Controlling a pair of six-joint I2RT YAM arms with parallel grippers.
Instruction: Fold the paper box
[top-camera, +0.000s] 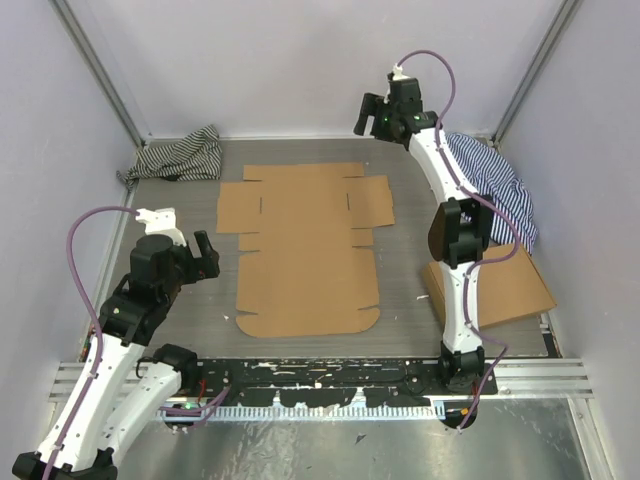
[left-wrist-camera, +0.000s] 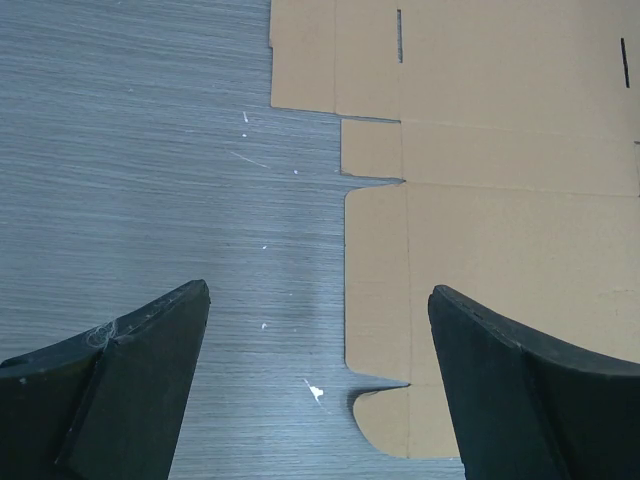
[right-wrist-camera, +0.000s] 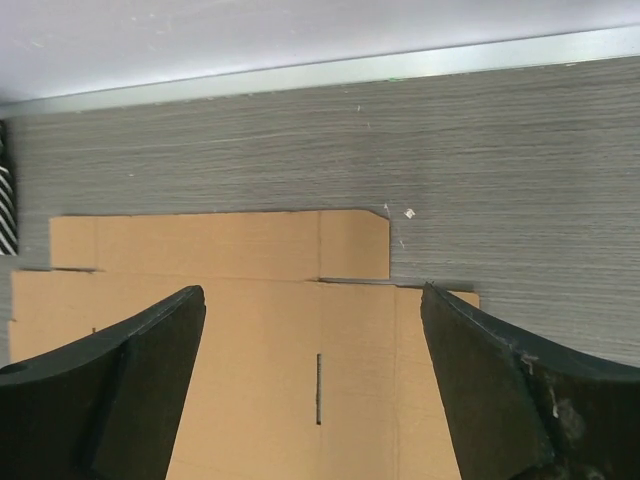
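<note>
**The box is not yet folded**

The paper box (top-camera: 305, 250) is seen lying flat in the middle of the worktop (top-camera: 400, 300). It is one big brown sheet. No flap is lifted and no tab is pushed into a slit, so it is judged that none of the folding is done. All the sides are left to be bent up and tucked in.

The left arm (top-camera: 140, 300) is bent low at the near left, just beside the left edge of the sheet. The left jaws are held wide apart and nothing is gripped by them. In the left wrist view the edge of the sheet is seen between them, lower down, and the card is not touched.

The right arm (top-camera: 455, 230) is stretched up over the far right corner of the sheet. The right jaws are spread apart too, and nothing is held. In the right wrist view that corner and a thin slit (right-wrist-camera: 318, 388) are seen under them.

A second brown box (top-camera: 505, 290) is laid at the right, beside the right arm's base. A striped cloth (top-camera: 180, 158) is left at the far left, and the other striped cloth (top-camera: 490, 175) at the far right.
</note>
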